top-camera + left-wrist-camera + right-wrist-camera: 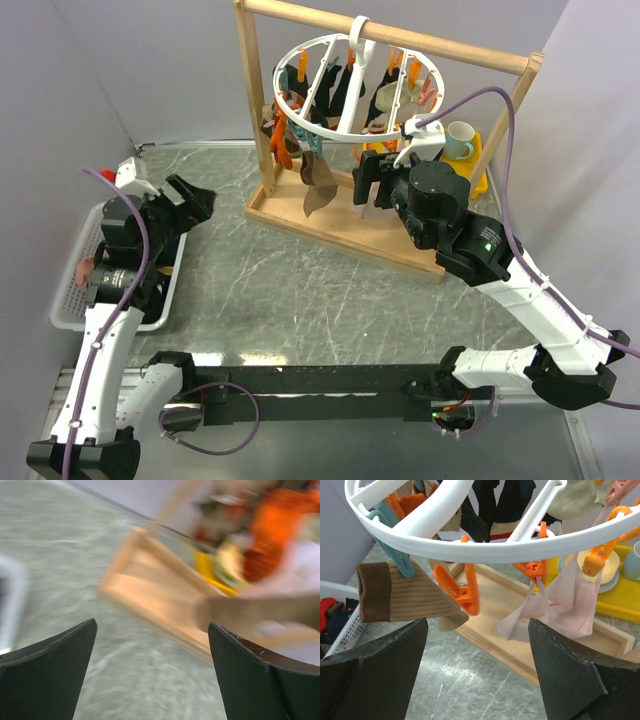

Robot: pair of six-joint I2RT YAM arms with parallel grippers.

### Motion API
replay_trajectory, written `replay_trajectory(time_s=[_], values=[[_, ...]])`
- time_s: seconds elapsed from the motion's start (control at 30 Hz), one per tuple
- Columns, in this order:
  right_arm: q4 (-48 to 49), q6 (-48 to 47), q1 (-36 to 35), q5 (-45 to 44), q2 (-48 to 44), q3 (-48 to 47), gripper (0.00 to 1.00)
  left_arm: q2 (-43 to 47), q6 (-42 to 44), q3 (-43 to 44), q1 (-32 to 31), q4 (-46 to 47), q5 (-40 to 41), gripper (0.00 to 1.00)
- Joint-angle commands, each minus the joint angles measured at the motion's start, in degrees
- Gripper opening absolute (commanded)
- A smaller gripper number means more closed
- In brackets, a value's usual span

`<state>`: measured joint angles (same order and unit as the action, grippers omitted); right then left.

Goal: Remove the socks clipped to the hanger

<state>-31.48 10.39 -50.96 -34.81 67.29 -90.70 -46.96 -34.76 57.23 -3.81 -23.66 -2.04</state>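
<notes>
The white ring hanger (345, 128) hangs by its hook from a wooden rail, with several socks clipped on. A brown sock (320, 186) and black socks (335, 90) show in the top view. In the right wrist view the hanger (485, 550) crosses the top. A brown ribbed sock (400, 592) hangs at left and a pale pink sock (560, 610) at right, both on clips. My right gripper (477, 670) is open and empty just below the ring, between those two socks. My left gripper (195, 203) is open and empty, left of the frame; its view (152, 675) is blurred.
The light wooden frame (330, 222) stands at the back on its flat base. A yellow tray (478, 180) with a cup (459, 140) sits behind it at right. A white basket (60, 290) at far left holds some socks, one red (108, 176).
</notes>
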Motion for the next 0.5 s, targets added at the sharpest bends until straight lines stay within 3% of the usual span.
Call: replay_trajectory(time_s=[0.0,0.2,0.4,0.47], values=[[-0.2,0.2,0.2,1.0,-1.3,-1.2,0.89,1.9,-3.0,-3.2,-0.8,15.7,-24.0,0.99],[-0.8,0.7,0.3,1.5,-1.5,-1.4,0.90,4.1,-8.5,-6.5,-8.1,28.8,-29.3,0.99],[-1.6,1.6,0.4,1.7,-1.5,-1.7,0.90,0.7,-7.0,-1.7,-24.8,29.9,-19.5,0.99],[-1.8,1.8,0.4,1.7,-1.6,-1.6,0.90,-0.8,-6.2,0.1,-27.5,29.7,-17.6,0.99]])
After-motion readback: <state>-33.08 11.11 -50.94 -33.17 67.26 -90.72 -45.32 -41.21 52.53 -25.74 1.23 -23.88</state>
